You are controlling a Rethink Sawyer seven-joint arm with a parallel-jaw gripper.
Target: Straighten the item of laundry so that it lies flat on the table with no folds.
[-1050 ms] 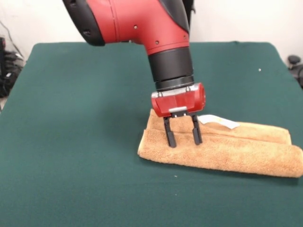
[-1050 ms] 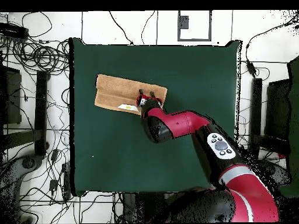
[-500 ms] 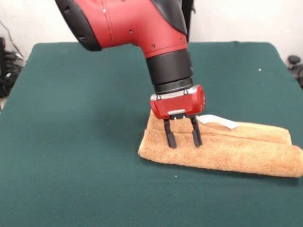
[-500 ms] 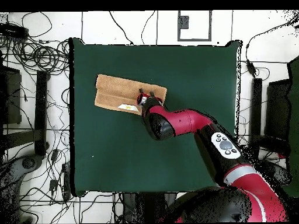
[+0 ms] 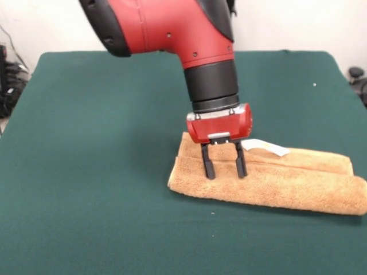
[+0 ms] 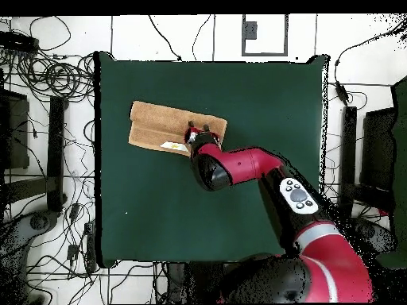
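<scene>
One towel [image 5: 275, 180] lay folded into a long strip on the green tabletop [image 5: 97, 172], toward the right side in the front view, with a small white tag [image 5: 265, 147] showing on its upper layer. Above its left end the red arm [image 5: 172, 28] came down, and the end effector [image 5: 223, 169] stood with its two black fingers [image 5: 207, 163] parted, both tips pressed onto the cloth, nothing gripped between them.

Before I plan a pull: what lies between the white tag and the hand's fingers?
Only bare towel, seen in the front view; the tag lies beside the open hand.
</scene>
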